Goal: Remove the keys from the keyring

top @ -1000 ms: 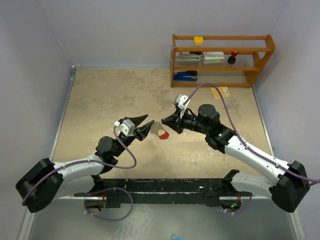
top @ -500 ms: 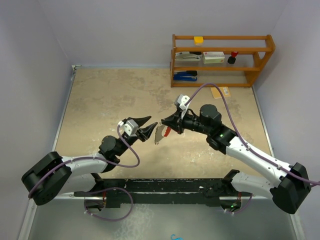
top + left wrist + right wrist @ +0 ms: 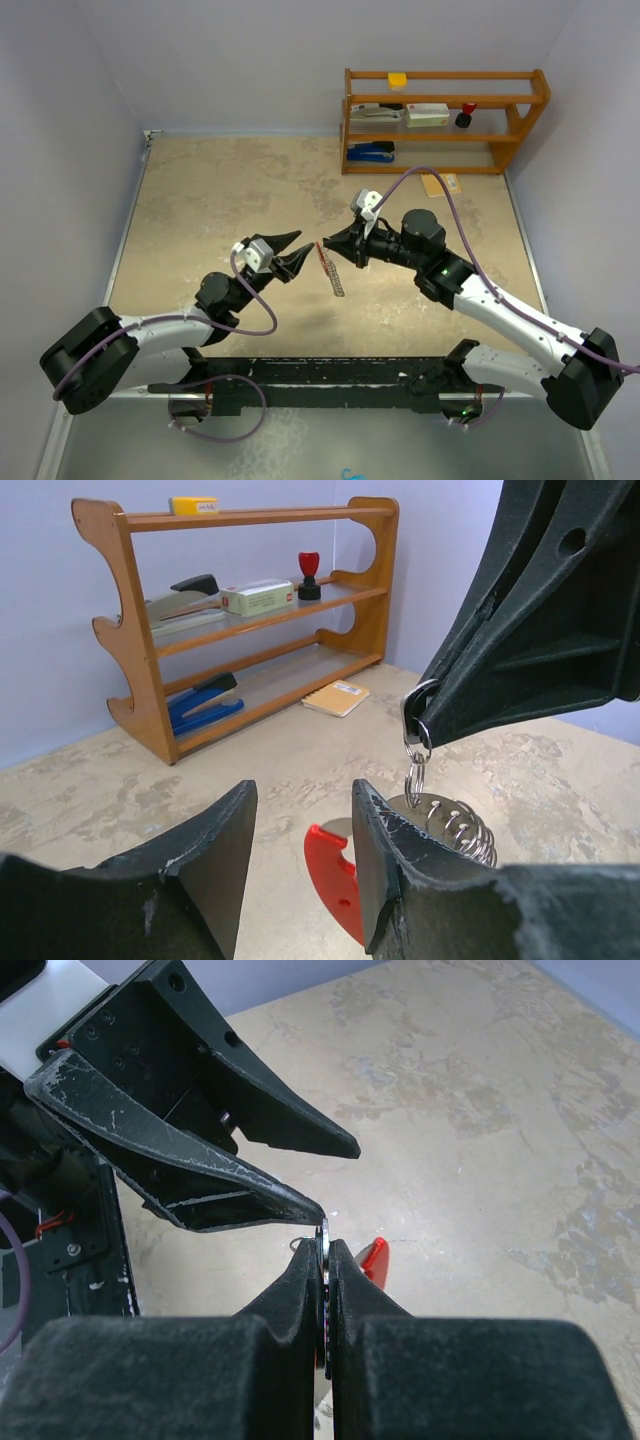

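Pinching the keys [image 3: 414, 723] tight, our right gripper [image 3: 325, 243] dangles the keyring [image 3: 334, 272] — our left gripper [image 3: 302, 790] gapes just beside it; beyond it, box [image 3: 258, 596] label unreadable.

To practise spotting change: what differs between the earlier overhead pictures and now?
The keyring, hanging from the right gripper, swung and turned edge-on to the top camera. The left gripper edged slightly toward it. Unchanged: right jaws shut on the keys, left jaws open.
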Controlling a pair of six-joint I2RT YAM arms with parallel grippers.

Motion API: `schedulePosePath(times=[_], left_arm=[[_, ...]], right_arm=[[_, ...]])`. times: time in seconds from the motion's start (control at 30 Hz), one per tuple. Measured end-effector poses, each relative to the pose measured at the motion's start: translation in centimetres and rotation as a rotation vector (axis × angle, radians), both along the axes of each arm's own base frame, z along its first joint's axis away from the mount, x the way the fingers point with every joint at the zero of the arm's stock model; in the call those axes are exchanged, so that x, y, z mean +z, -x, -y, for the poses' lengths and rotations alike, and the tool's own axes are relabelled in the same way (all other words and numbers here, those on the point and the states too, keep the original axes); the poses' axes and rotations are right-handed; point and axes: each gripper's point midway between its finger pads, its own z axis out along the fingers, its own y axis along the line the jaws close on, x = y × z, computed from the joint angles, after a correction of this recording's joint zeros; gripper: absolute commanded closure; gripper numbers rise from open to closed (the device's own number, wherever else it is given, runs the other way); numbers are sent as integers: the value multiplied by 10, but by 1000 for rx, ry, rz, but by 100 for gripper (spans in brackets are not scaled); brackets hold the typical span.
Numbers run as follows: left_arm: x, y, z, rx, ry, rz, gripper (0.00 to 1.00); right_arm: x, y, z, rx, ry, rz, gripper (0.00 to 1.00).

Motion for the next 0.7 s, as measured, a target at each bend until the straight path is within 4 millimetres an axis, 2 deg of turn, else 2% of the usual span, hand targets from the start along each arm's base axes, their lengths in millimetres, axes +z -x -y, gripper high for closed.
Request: schedulePosePath(times=[0.3,0.7], left_arm=[[-3,-2,0,7,-4,-7,59],[-23,-10,4,22,-45,-48,59]], right_arm=[[-3,2,1,7,4,-4,100],[-1,6,0,25,-2,1,100]])
